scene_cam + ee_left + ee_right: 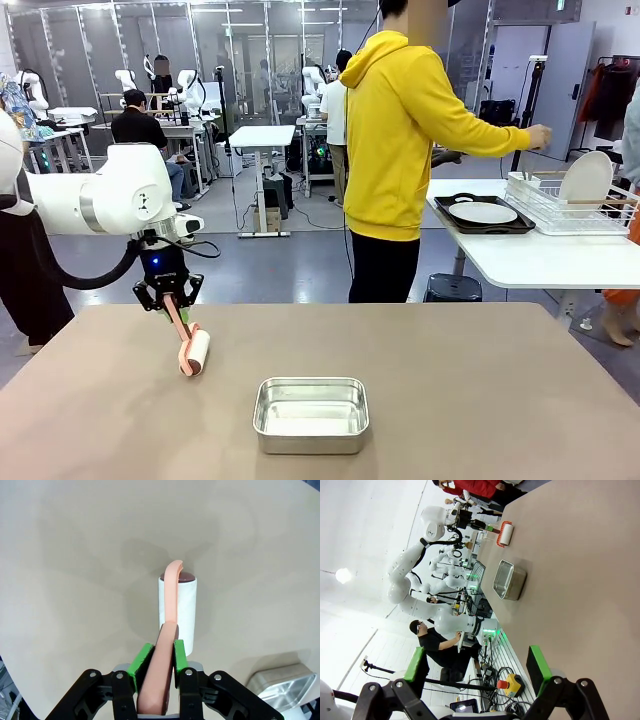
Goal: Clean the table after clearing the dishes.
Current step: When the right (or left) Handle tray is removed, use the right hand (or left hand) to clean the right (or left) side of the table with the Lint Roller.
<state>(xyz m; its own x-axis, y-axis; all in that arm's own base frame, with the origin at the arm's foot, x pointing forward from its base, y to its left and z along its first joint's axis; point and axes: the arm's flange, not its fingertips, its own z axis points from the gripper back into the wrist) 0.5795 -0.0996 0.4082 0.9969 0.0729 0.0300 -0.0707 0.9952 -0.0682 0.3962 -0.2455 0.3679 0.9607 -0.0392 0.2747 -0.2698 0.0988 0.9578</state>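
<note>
Though partly glared, table (480,390) looks matte tan.

Bright, even overhead light across the front view, everything sharp, ceiling strips glowing far back. On the left wrist view the tabletop (75,555) carries soft double shadows around the roller (178,607), corners bending with wide-angle curve. The pan (311,414) glints mildly; right wrist view tilts sideways, a lamp flaring
</note>
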